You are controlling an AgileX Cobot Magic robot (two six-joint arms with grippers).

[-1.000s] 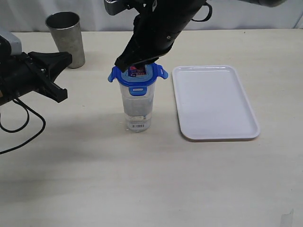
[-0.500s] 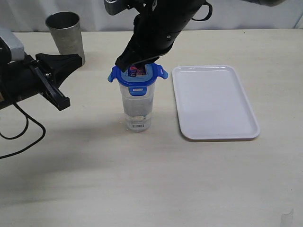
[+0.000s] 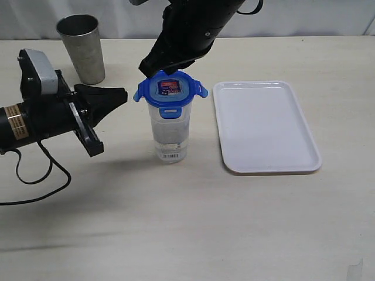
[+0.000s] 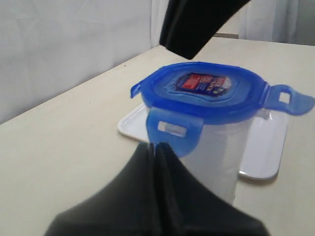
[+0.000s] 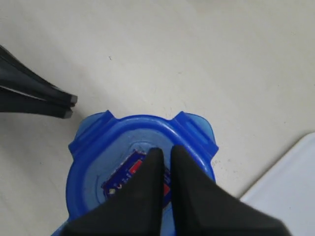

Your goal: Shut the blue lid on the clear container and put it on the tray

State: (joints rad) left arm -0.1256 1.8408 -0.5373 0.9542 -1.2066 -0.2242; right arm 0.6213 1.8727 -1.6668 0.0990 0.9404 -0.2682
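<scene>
Blue lid [image 3: 170,92] seated on top of the upright clear container [image 3: 170,133], which stands on the counter [image 3: 176,222] near the white tray [image 3: 266,126], on that tray's left in the exterior view and not touching it. Right gripper [image 5: 162,150], jaws pressed together and holding nothing, hangs just above the lid's stickered face. Left gripper [image 3: 123,93], likewise closed and empty, lies level with the lid and points at it from the side, tips just short of the nearest flap. A metal cup [image 3: 82,47] stands well apart.
</scene>
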